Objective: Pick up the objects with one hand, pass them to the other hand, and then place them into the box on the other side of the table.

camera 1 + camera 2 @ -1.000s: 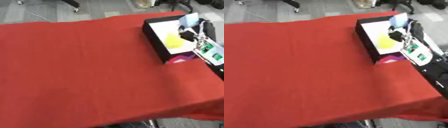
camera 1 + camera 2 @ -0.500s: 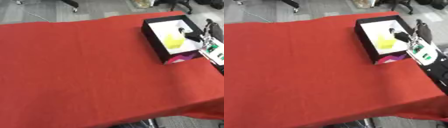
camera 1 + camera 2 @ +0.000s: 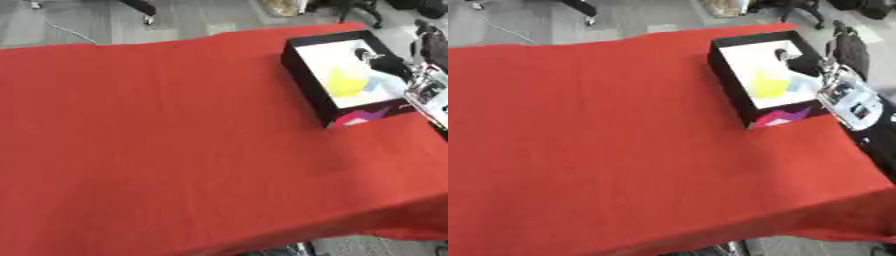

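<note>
1. Right hand (image 3: 808, 61) is seen over the box (image 3: 730, 75), at its far-right side; dark fingers are held above the white interior, prob. because a drop was made there or is being finished.
2. Fingers: cannot be told whether spread or curled; too blurred. Nothing is seen pinched.
3. Yellow obj (image 3: 345, 83) lies inside the box, just below-left of the hand, apart from the fingers. A pale bluish patch (image 3: 374, 84) sits beside it, directly under the hand; what it is can't be made out.
4. Box is kept at the table's right edge, so the right arm reaches it w/o crossing the red cloth (image 3: 175, 130).
5. Left hand is not seen in either view.
6. Vs 1.0 s ago: a light-blue item was held up near the hand; now no such item is seen held, and the pale patch is in the box. Judged: item released.
7. Vs 0.5 s ago: hand is seen at about the same spot over the box's right side; yellow obj is no more exposed. Framing also shifted, so cam moved.
</note>
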`<state>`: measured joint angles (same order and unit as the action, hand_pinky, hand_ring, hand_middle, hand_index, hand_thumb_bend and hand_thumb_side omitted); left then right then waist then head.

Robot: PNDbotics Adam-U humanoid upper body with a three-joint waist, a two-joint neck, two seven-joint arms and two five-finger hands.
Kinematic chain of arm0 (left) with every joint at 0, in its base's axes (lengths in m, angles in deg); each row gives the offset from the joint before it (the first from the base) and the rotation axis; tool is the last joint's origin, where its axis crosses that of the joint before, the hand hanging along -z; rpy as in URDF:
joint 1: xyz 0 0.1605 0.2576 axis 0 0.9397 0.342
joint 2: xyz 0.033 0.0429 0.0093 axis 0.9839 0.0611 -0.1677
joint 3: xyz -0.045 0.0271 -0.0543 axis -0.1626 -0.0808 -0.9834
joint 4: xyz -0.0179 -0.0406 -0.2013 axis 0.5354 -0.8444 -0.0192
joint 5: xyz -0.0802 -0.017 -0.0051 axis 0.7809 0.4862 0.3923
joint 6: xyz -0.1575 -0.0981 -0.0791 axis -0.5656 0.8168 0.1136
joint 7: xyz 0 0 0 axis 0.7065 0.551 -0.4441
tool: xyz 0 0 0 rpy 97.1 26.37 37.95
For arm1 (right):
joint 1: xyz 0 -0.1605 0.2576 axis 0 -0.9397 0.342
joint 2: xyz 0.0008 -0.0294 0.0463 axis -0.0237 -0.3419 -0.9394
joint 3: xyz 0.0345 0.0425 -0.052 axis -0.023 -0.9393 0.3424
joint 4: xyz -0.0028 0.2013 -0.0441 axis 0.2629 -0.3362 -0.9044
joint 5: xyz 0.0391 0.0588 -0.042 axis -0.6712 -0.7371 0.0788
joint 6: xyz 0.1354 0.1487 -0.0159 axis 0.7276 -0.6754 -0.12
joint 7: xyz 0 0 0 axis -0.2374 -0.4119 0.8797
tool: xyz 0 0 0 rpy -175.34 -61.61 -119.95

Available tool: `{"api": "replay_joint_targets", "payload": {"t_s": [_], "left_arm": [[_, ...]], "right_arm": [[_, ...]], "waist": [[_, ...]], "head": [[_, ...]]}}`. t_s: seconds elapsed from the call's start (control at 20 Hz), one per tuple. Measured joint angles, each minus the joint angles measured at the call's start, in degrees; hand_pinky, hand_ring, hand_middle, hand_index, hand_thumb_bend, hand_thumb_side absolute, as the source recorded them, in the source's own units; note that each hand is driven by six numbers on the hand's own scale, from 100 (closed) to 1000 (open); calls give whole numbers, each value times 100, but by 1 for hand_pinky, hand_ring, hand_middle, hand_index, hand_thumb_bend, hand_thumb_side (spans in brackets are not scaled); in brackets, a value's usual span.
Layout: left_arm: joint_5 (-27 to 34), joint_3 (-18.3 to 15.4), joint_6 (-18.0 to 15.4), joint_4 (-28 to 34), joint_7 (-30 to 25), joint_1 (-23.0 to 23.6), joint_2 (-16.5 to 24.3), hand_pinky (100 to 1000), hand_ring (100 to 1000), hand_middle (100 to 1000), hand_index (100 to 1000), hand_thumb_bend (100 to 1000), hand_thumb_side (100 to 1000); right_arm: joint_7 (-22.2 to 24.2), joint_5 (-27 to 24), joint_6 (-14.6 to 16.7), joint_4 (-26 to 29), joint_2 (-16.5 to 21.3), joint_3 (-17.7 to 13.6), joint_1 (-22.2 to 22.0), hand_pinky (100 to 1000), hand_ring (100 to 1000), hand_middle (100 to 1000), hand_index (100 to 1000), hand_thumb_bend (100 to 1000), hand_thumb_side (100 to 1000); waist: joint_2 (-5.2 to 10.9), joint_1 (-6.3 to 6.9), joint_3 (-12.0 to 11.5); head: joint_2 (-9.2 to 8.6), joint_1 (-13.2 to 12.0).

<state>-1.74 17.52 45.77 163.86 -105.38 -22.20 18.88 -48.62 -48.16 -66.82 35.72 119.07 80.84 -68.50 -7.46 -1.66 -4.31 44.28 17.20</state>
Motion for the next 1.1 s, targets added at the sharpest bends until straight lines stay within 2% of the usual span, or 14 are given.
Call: {"api": "replay_joint_targets", "payload": {"t_s": [0.1,0.2,0.35,0.4,0.45,0.5,0.65,0.8,0.9,0.95,1.1], "left_arm": [[-17,0,0,0,-2,13,0,887,799,800,861,158,955],[-50,-1,-1,-1,-3,17,3,887,799,800,861,147,953],[-165,-1,-12,-6,-10,-8,74,884,799,801,863,122,933],[-236,0,-18,-21,-9,-36,127,883,800,801,864,115,926],[-330,0,-30,-50,-2,-74,192,882,801,804,866,100,900],[-455,0,-49,-90,12,-128,267,880,802,805,867,100,883],[-1051,1,-122,-273,103,-316,503,875,804,811,873,100,826],[-1821,4,-133,-619,259,-497,771,869,806,814,885,100,753],[-2356,20,-45,-957,415,-677,1010,864,809,819,898,172,697],[-2633,48,28,-1165,511,-785,1149,863,811,823,909,240,678],[-3399,196,228,-1944,820,-1215,1567,860,813,828,924,371,690]], "right_arm": [[64,182,-30,217,4,-50,-31,787,921,866,1000,667,525],[87,395,-23,598,3,-92,-107,771,911,854,1000,601,475],[60,762,36,1501,-71,-110,-254,736,888,820,973,491,437],[42,905,57,1883,-154,-100,-310,735,886,817,971,463,435],[36,1077,86,2293,-264,-61,-361,737,883,812,966,562,453],[57,1284,152,2664,-406,11,-396,738,882,811,965,396,411],[270,2077,619,3282,-996,349,-357,742,878,804,959,356,400],[550,2930,1310,3443,-1724,755,-161,739,867,787,944,305,392],[681,3374,1741,3466,-2204,1044,-32,736,863,782,939,269,392],[743,3551,1942,3475,-2433,1200,23,732,862,780,938,250,393],[928,3833,2420,3493,-2966,1643,148,726,858,775,936,217,396]], "waist": [[0,3,6],[0,7,24],[0,14,80],[1,18,90],[2,29,102],[5,44,117],[33,108,158],[47,189,230],[77,217,286],[94,226,320],[120,237,422]], "head": [[0,-11],[0,-72],[0,-400],[0,-611],[0,-855],[0,-1128],[0,-1887],[0,-2651],[-1,-3152],[-1,-3379],[-1,-3883]]}}
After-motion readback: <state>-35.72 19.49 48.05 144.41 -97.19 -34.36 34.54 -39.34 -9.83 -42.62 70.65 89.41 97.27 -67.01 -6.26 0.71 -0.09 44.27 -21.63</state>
